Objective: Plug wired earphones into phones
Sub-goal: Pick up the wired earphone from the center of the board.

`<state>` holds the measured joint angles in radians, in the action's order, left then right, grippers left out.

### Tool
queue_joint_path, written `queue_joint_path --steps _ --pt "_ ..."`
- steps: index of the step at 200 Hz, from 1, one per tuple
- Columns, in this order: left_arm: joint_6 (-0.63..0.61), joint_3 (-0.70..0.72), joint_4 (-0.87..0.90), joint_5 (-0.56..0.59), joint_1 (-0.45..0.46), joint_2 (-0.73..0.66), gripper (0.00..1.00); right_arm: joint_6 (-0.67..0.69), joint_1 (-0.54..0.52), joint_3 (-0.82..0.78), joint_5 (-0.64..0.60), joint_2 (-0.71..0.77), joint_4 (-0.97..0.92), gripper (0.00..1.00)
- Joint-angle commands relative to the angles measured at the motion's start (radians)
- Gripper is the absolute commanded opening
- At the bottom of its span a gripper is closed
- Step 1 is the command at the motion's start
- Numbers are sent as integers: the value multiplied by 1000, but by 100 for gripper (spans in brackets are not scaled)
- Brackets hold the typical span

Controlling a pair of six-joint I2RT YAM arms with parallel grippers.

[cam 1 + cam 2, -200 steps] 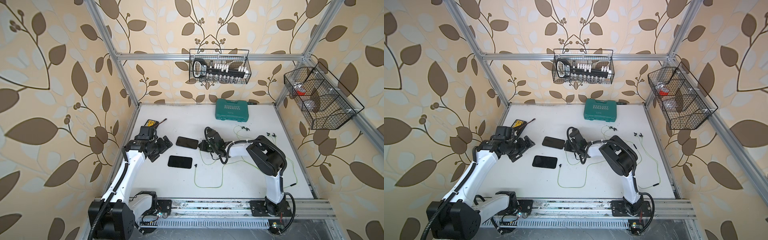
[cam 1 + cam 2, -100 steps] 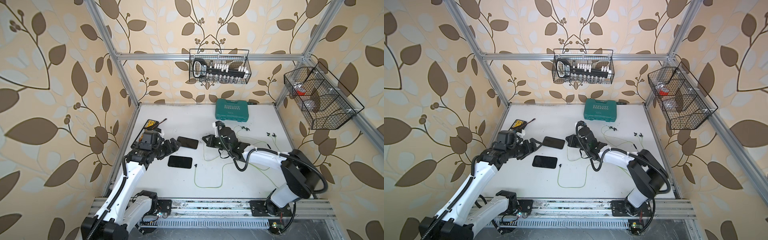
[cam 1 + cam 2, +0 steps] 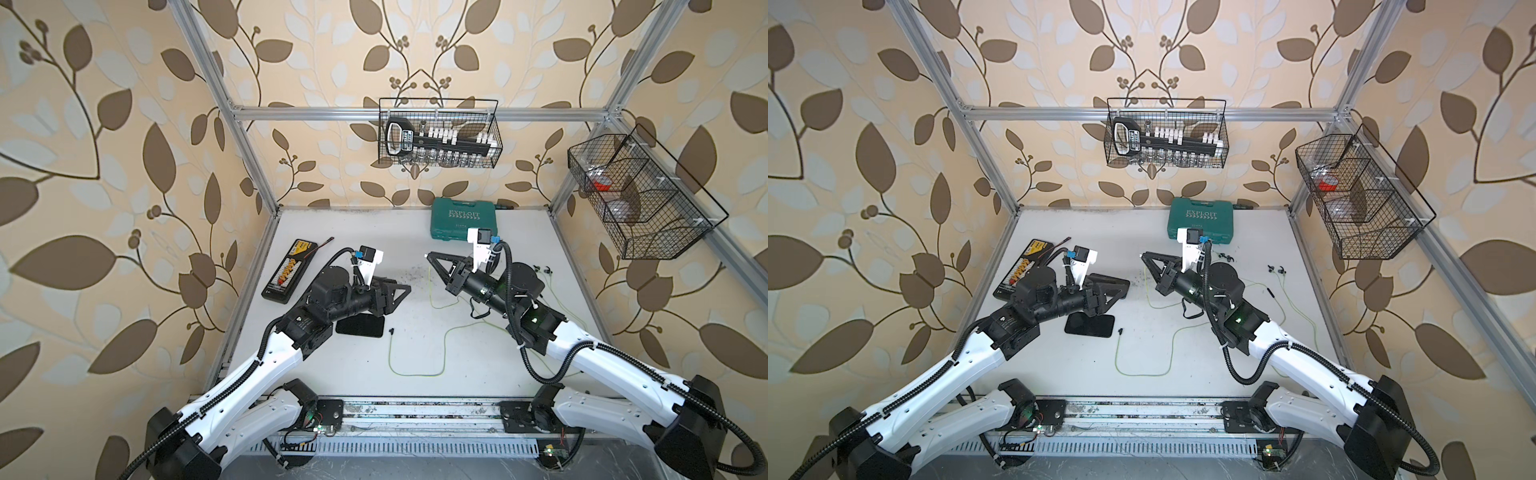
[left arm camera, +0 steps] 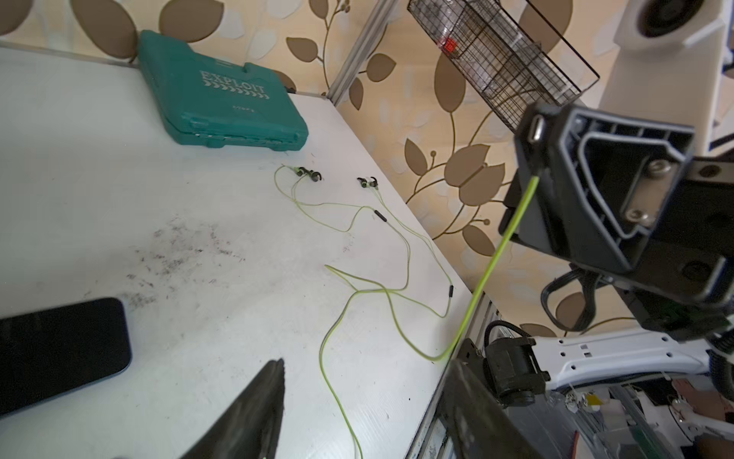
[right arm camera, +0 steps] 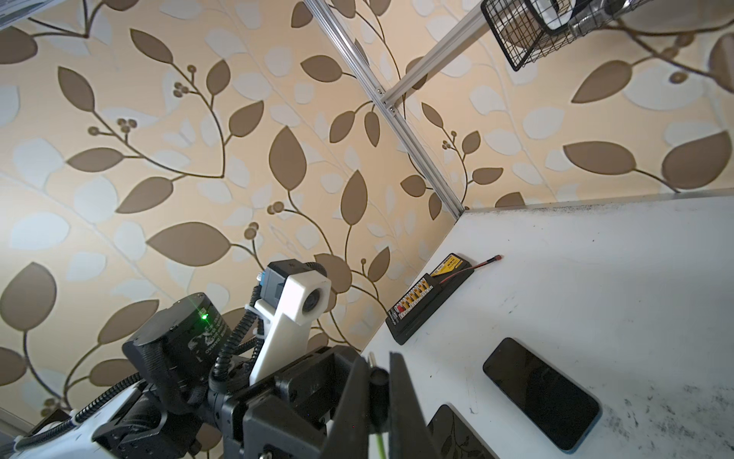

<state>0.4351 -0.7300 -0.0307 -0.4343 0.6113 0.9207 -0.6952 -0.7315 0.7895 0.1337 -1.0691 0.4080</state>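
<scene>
One phone (image 5: 540,393) and the other phone (image 5: 452,435) are both lying flat on the table (image 3: 353,232), and we can't see a cable running into either, so nothing's plugged in yet. One earphone plug (image 5: 375,373) is up off the table, pinched tight between the right fingers (image 5: 405,413), with its yellow-green cable (image 4: 496,254) trailing back down. The second plug (image 3: 390,331) sits loose on the table just beside a phone, not touching it. The left fingers (image 4: 258,409) hover near the phones, partly open and holding nothing. We'd call this early days. One plug is grabbed but needs lining up and pushing in, and the whole second set is left to do.
</scene>
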Motion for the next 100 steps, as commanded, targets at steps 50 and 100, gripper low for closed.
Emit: queue_joint_path --steps 50,100 --pt "-139 -6 -315 103 127 93 61 69 -10 2 -24 -15 -41 9" --pt "-142 -66 -304 118 127 201 43 71 -19 -11 -1 -17 -30 9"
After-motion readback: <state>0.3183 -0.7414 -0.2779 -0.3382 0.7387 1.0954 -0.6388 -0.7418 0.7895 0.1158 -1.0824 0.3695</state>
